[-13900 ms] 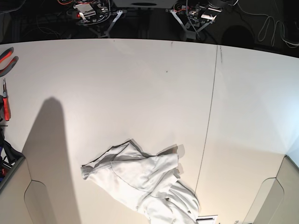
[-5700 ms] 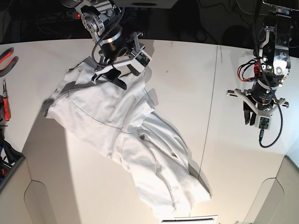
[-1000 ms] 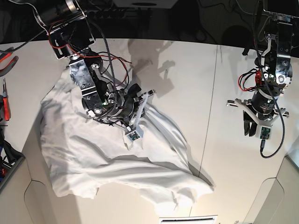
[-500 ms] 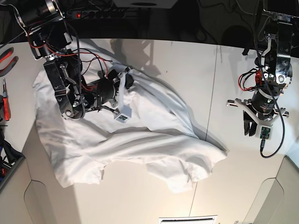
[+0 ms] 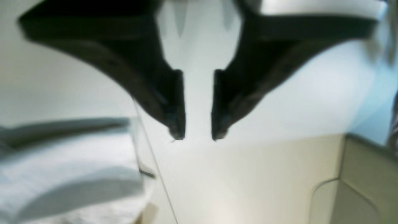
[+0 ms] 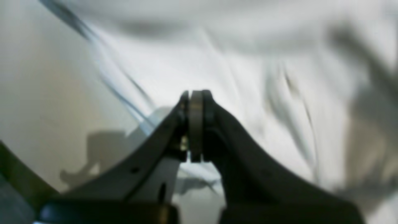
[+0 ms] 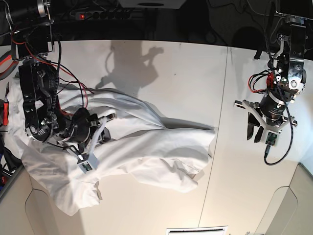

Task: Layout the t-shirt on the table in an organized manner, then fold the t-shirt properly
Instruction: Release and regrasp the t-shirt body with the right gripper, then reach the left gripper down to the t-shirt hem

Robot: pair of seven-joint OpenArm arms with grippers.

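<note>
Right gripper [image 7: 100,128], at 9 o'clock in the base view, is pinched together on a fold of the large plain white thin-cloth t-shirt [image 7: 146,147]; its wrist view shows a pale layer clamped between the jaws. That shirt lies rumpled across the 9-to-6 o'clock part of the wide smooth off-white table [image 7: 171,73], its edge reaching the thin dark seam line [image 7: 222,93]. Left gripper [image 7: 258,133], at 3 o'clock, hangs over bare tabletop with jaws apart, holding nothing.

Risk, as judged: a one-sided pull may bunch the cloth further or drag it off the near edge.

No brand, label or writing is legible.
</note>
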